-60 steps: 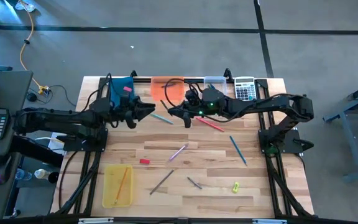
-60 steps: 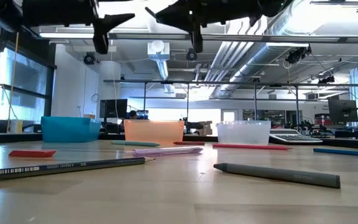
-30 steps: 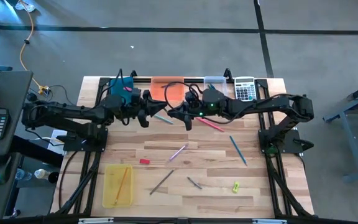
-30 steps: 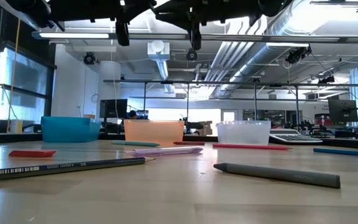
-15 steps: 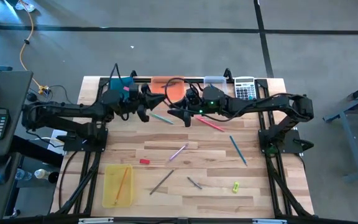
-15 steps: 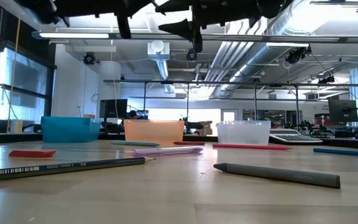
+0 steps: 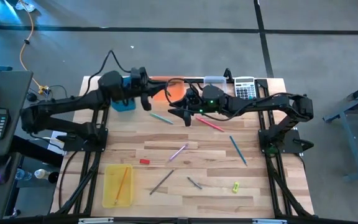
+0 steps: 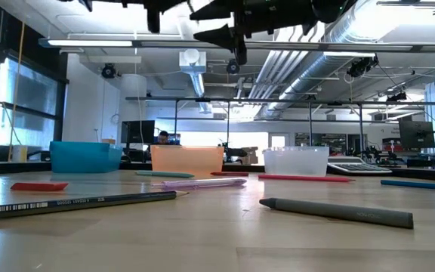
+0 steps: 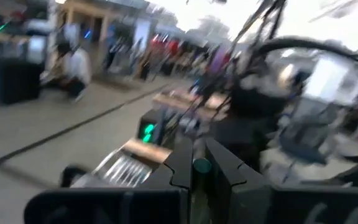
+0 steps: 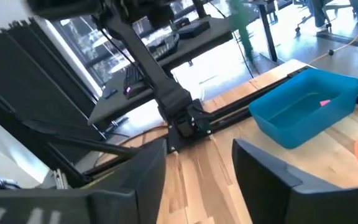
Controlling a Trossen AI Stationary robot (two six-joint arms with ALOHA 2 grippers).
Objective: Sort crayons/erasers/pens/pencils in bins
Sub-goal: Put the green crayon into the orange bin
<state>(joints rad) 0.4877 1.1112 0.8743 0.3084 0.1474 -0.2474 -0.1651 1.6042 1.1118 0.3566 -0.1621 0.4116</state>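
The left hand (image 7: 146,99) hovers above the bench (image 7: 185,186) just beside the orange plastic bin (image 7: 165,84), fingers pressed together on a small teal pen tip (image 9: 201,165). The right hand (image 7: 178,113), fingers apart and holding nothing, hangs on the bin's other side, near a teal pen (image 7: 161,118). The blue plastic bin (image 10: 306,106) with a pink eraser (image 10: 324,102) inside sits beside the orange one; the clear bin (image 7: 214,81) stands past it. Well away from the orange bin, the yellow bin (image 7: 117,185) holds an orange pencil (image 7: 122,182).

Both arms crowd above the orange bin (image 7: 161,88); front tabletop (image 7: 210,199) lies open.
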